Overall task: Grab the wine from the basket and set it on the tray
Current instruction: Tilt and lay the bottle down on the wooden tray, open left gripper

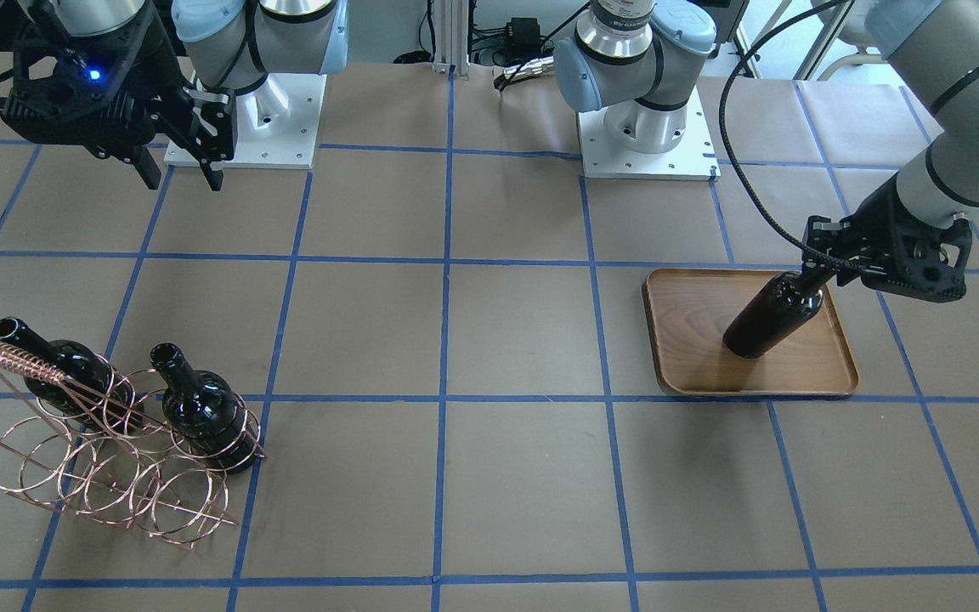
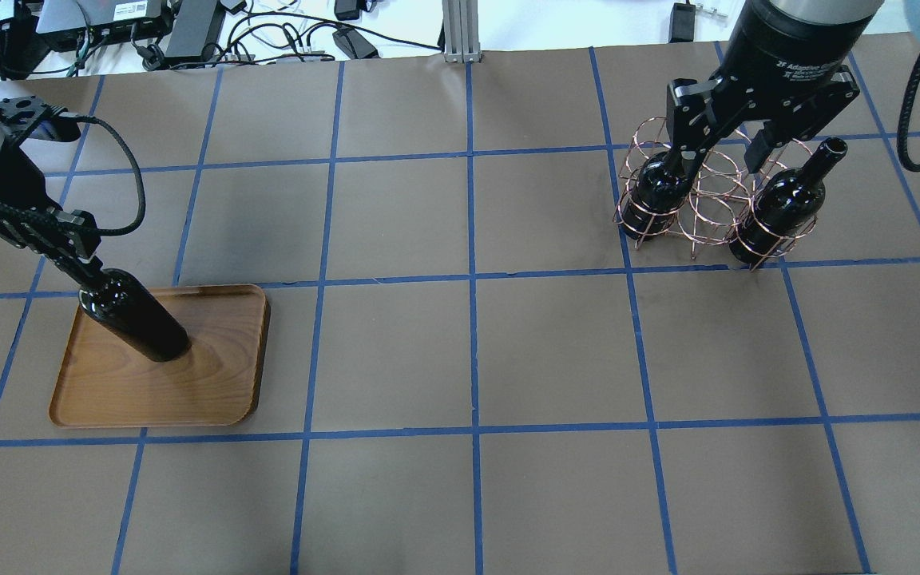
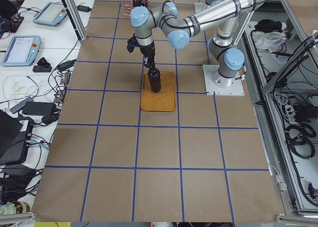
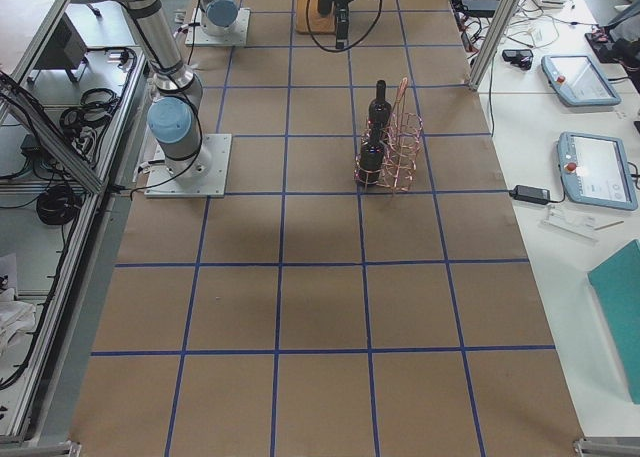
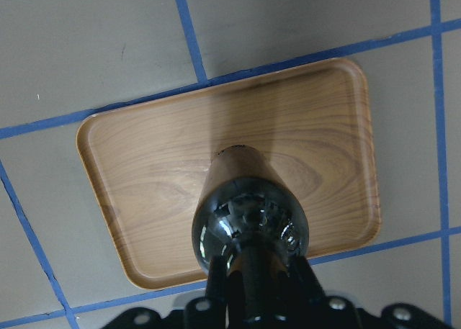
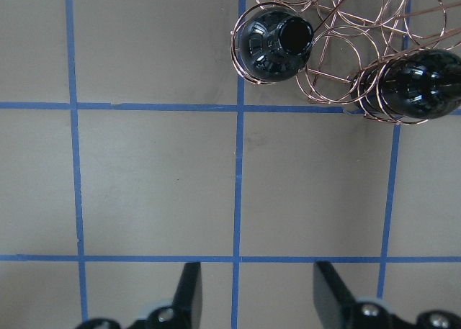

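Observation:
A near-black wine bottle (image 1: 766, 323) stands on the brown wooden tray (image 1: 693, 340), near its middle. My left gripper (image 1: 812, 276) is opening around that bottle's neck, as the left wrist view (image 5: 252, 286) shows from above. The copper wire basket (image 1: 107, 476) stands at the other end of the table and holds two more bottles (image 1: 65, 365) (image 1: 200, 408). My right gripper (image 2: 717, 156) hangs high above the table beside the basket (image 2: 711, 204), open and empty; its fingertips (image 6: 189, 289) show over bare table.
The two arm bases (image 1: 243, 119) (image 1: 647, 127) stand at the robot's edge of the table. Blue tape lines mark a grid on the brown table cover. Cables and devices lie beyond the far edge (image 2: 188, 32). Tablets (image 4: 575, 77) lie on a side bench.

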Motion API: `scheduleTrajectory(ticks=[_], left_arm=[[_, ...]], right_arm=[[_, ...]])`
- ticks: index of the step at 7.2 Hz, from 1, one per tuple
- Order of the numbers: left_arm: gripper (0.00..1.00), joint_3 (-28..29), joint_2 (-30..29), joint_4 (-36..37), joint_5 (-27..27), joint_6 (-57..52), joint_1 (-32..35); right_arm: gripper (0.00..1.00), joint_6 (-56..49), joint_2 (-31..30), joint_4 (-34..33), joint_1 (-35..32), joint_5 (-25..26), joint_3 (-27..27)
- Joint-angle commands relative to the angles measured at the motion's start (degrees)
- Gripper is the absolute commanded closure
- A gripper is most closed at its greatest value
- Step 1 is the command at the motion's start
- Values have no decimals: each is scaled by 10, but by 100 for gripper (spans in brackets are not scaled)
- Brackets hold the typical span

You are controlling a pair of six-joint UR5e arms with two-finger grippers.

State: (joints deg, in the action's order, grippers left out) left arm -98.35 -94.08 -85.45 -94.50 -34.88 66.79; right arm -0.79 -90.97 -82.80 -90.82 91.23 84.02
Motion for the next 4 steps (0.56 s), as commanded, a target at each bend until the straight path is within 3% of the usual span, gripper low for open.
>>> scheduleTrajectory(ticks=[1, 2, 4], left_arm=[[7, 1, 6, -3, -1, 7, 0], [0, 3, 14, -4, -3, 26, 1], [0, 21, 38, -6, -4, 109, 16]], right_arm=[[38, -1, 0, -1, 0, 0, 0], [37, 0, 0, -1, 0, 0, 0], [37, 0, 0, -2, 0, -1, 0]])
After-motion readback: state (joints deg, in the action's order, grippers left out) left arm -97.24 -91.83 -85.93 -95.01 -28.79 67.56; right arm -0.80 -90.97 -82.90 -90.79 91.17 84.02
